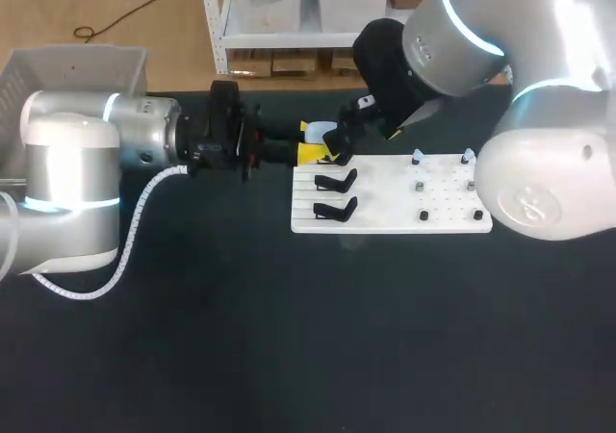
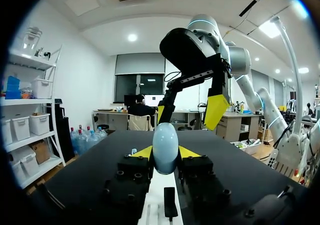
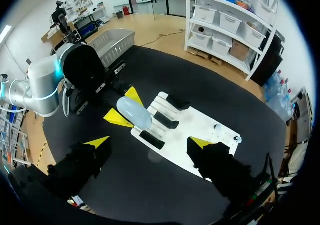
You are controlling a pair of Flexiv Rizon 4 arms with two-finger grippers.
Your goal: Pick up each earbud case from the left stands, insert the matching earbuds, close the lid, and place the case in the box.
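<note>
Left fingers (image 2: 165, 154) are clamped on the earbud case (image 2: 165, 146), one yellow tip on each flank, with only a narrow gap set by the case's width. The case is pale blue-grey, a smooth, glossy egg shape with no sharp edges. It stands on end between the tips with its rounded end poking out past them. I can't make out a lid seam.

Right fingers (image 3: 149, 143) are spread wide with nothing in them. They sit above and just to the right of the case, not touching it. Their tips are flat yellow wedges on black angular finger bodies.

The case hangs over the far-left corner of the white board (image 1: 385, 207), clear of it. The board is a flat, matte rectangular plate. Its left half has shallow grooves and black stands (image 1: 335, 179) that are low, curved clip shapes set in a row from near to far. Its right half has a grid of small dark pegs (image 1: 423, 216). Two at the far edge carry small pale earbuds (image 1: 417, 156). They're too small to tell any more about them.

The surface (image 1: 289, 337) under it all is black and matte, cloth-like.

The box (image 1: 77, 67) is a grey slatted bin with sloped walls at the far-left corner of the surface, behind the left arm (image 1: 72, 178) and well apart from the case. Both arms have glossy silver-white shells with black wrists.
</note>
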